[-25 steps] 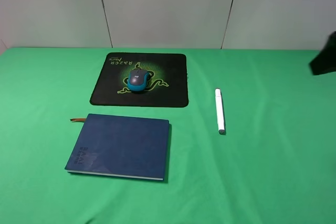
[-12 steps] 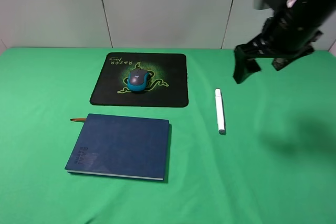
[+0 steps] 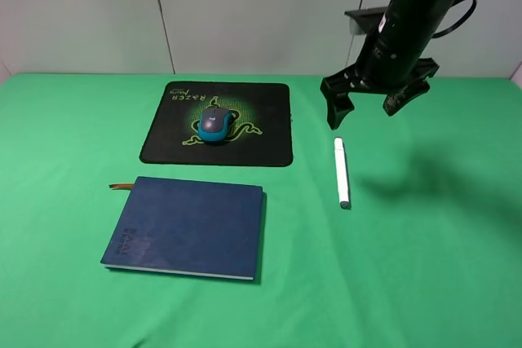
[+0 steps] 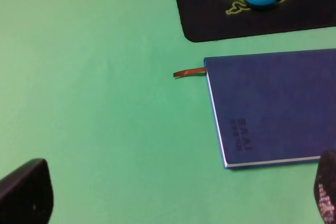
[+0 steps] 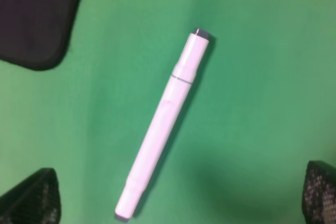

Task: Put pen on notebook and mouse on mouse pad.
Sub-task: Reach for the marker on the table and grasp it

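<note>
The mouse (image 3: pixel 215 122) already sits on the mouse pad (image 3: pixel 261 148), which lies just beyond the far edge of the notebook (image 3: pixel 188 226), so that half of the task looks done and the pen is what remains. The pen (image 3: pixel 341 173) lies flat on the green cloth (image 3: pixel 424 266) on the right arm's side of the notebook. It is apart from it and touching nothing, with its long axis roughly parallel to the notebook's nearer side edge. Most of its length reaches beyond the line of the notebook's far edge. The right gripper (image 3: pixel 363 112) hangs in the air over that farther end, spread wide and empty. In its wrist view the pen runs slantwise between the two dark fingers (image 5: pixel 31 198) rather than square across the line on which they close, so I judge the wrist wants a small turn before it drops. How high the claw stands above the cloth is hard to judge from the high camera. The left gripper (image 4: pixel 176 198) is also spread wide with nothing in it and hovers on the notebook's opposite side, away from the pen. The right arm is plainly the nearer one, and once it has the pen the carry runs sideways toward the notebook's bare blue cover.
</note>
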{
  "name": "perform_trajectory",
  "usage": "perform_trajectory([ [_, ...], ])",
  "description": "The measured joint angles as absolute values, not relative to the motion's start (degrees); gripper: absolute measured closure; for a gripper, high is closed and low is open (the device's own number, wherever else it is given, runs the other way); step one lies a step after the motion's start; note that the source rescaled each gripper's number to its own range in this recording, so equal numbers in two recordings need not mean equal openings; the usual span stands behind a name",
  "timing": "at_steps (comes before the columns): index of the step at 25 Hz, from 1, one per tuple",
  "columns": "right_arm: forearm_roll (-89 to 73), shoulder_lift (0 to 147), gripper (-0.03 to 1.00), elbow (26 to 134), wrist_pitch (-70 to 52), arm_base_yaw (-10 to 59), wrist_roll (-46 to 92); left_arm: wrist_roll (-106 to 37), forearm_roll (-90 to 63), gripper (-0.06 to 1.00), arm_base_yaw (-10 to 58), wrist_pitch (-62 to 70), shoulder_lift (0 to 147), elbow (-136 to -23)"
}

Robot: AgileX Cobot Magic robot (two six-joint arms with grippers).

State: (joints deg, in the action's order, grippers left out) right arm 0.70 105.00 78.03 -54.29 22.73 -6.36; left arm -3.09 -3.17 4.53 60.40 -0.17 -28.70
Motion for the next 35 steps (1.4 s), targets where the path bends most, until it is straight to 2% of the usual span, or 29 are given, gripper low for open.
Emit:
perform_trajectory([
  [12, 0.70, 114.24, -0.03, 78.19, -52.22, 22.73, -6.54, -3.09, -3.17, -0.06, 4.53, 60.40, -0.17, -28.70],
  [35, 1.30, 121.35, -0.03, 78.44, -47.31, 22.73, -6.84, -3.09, -3.17, -0.06, 4.53, 60.40, -0.17, -28.70],
])
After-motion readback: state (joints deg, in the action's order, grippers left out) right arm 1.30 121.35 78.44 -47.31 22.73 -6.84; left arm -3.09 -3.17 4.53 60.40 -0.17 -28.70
